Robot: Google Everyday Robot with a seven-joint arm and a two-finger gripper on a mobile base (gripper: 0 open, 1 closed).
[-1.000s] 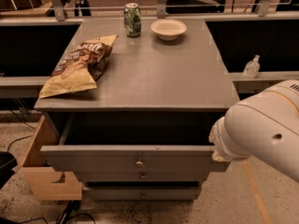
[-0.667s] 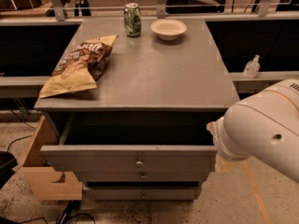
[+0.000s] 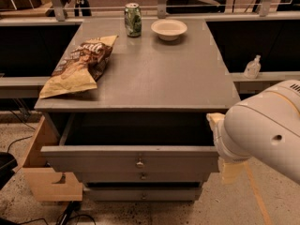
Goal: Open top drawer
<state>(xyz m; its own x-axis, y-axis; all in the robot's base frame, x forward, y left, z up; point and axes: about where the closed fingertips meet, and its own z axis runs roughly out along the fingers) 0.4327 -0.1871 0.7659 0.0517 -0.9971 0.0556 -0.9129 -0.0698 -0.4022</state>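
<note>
Under the table's point(image 3: 154, 74) front edge, at 6 o'clock, the top drawer point(image 3: 93, 156) stands pulled out. Beside its 3 o'clock corner sits the end effector point(image 3: 217, 125), wide open. A pale box point(image 3: 44, 182) flanks the drawer's 9 o'clock edge, and open floor point(image 3: 262, 200) lies at 4 o'clock.

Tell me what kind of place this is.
Probably an office or lab snack corner: a grey cabinet with its top drawer open, and a chip bag, soda can and bowl on top. The gripper is at the drawer's right end.
</note>
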